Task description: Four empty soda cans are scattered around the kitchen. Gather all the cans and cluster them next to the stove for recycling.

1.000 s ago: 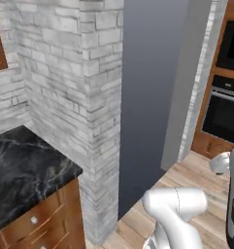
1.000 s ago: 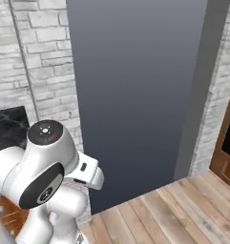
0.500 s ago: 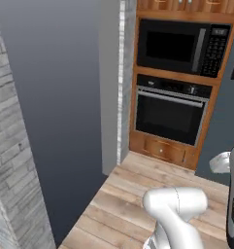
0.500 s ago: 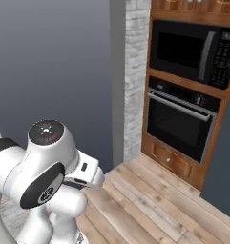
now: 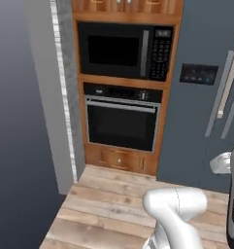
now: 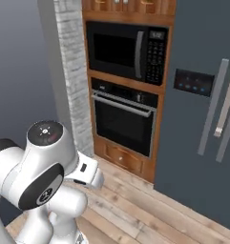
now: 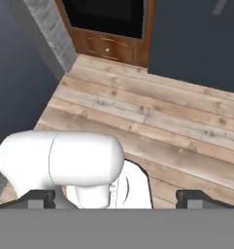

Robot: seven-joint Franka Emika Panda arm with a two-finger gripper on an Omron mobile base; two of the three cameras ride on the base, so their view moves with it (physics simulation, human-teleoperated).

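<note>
While the jaws stand wide and empty, you're between cans, facing the wall oven [image 5: 121, 121] at 12 o'clock; no can or stove in sight, so drive on searching.

Facing a cabinet column at 12 o'clock: microwave [image 5: 124, 50] above, wall oven [image 5: 121, 122] below, drawer [image 5: 119, 158] under. Brick pillar [image 6: 73, 76] at 10 o'clock, fridge [image 5: 206, 92] at 2 o'clock, plank floor [image 5: 104, 209] in front.
</note>
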